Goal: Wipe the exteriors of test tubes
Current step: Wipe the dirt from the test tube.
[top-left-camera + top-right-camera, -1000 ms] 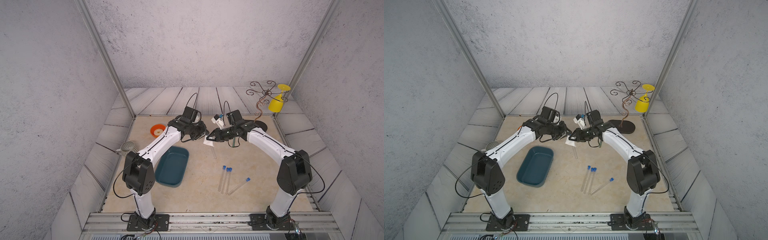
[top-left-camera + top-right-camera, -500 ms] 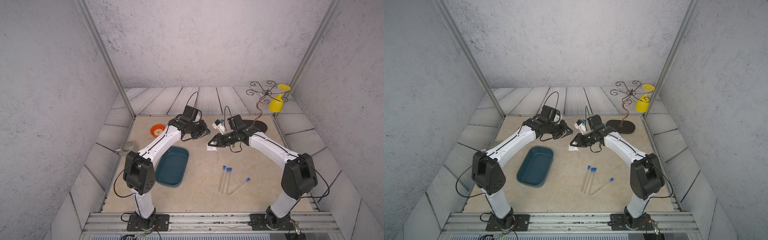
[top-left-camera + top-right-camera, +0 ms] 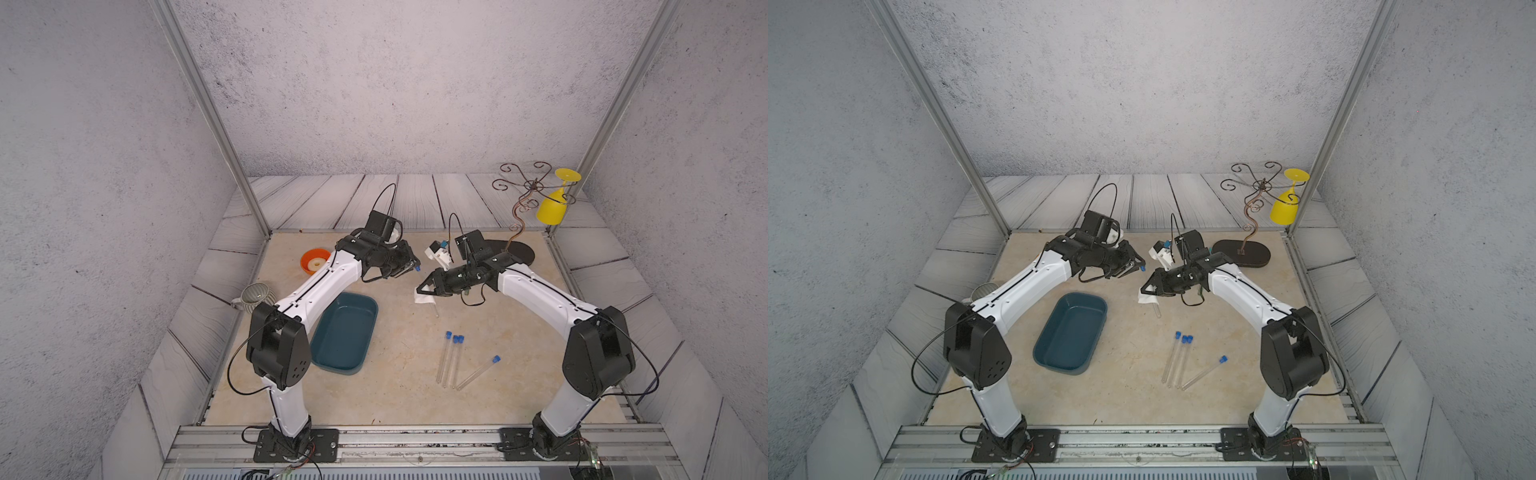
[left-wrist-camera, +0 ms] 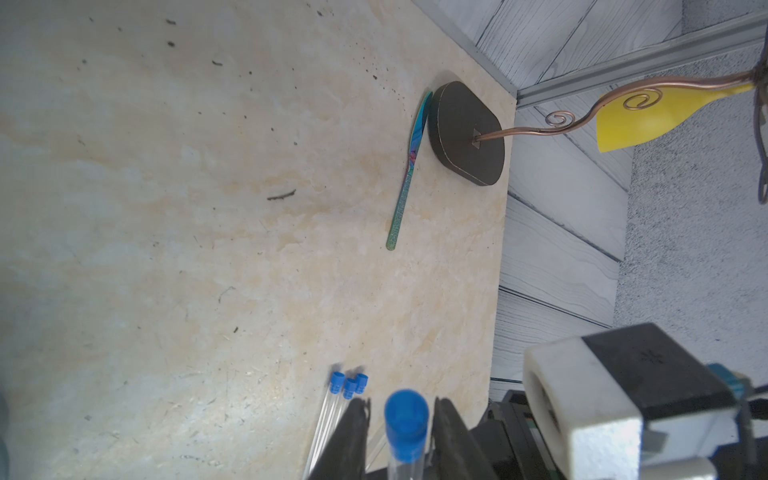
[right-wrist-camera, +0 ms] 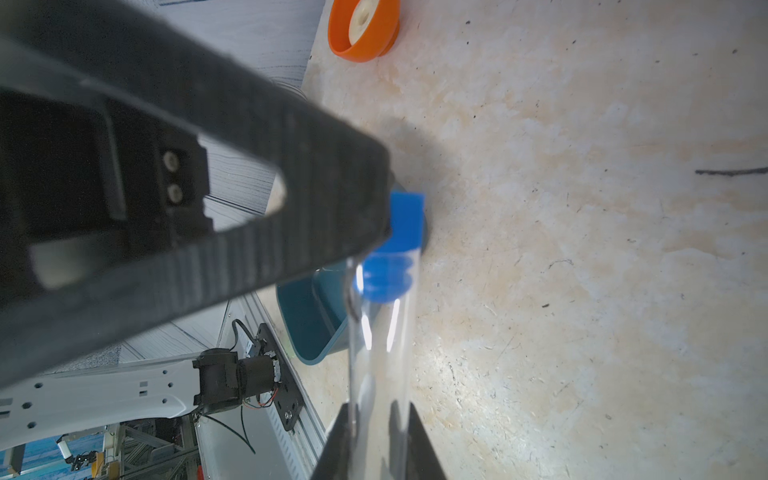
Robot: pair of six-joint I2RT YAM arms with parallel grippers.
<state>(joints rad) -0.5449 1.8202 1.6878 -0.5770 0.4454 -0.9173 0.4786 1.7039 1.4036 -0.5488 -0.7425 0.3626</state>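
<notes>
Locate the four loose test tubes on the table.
In both top views the four loose test tubes lie on the tabletop, front of centre, between the teal bin and the right arm, blue caps toward the back.

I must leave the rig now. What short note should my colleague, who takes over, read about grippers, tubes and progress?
The left gripper is open: its fingers stand either side of the blue cap of the held test tube, with gaps.
The right gripper is shut on the held test tube, a white wipe at its fingers.
On the table, nearer the arm bases, lie four test tubes, touched by neither arm.
Done: cannot tell which tubes are wiped.
Left: finish the held one, then probably the four lying ones.
</notes>
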